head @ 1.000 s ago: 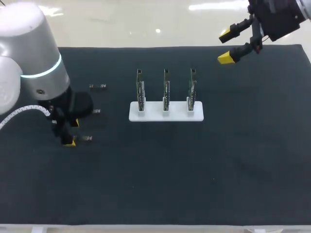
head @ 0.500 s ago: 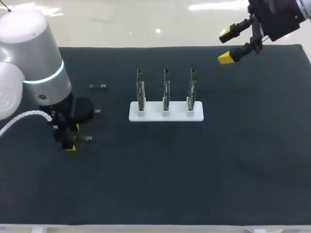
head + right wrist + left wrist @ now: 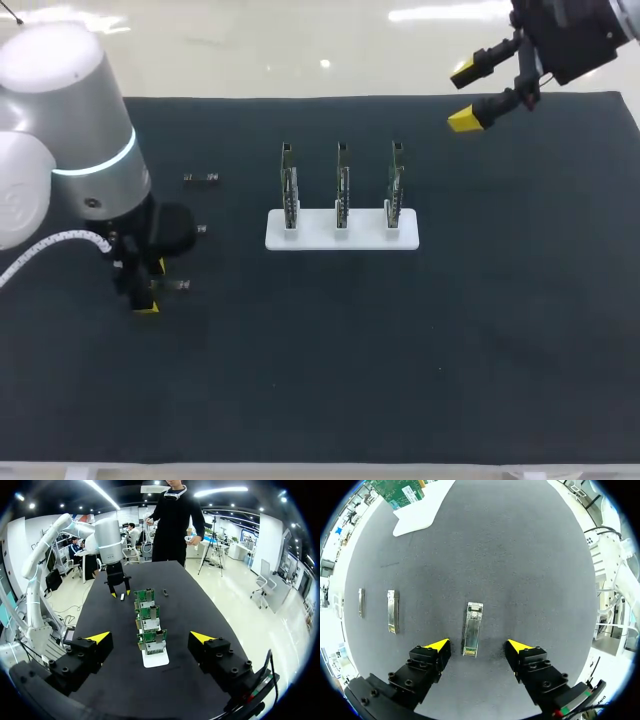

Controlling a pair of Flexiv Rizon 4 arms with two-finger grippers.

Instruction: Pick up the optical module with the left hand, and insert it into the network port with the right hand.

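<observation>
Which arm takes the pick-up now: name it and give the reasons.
Left. The left gripper hangs open over the optical module, a finger on each side of its near end. The right gripper is open but far away, up beyond the network cards.

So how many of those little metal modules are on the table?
3 modules. One lies between the left gripper's open fingers; two more lie side by side beside it.

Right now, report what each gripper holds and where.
Nothing is held. The left gripper is open, straddling an optical module without touching it; the right gripper is open and empty.
</observation>
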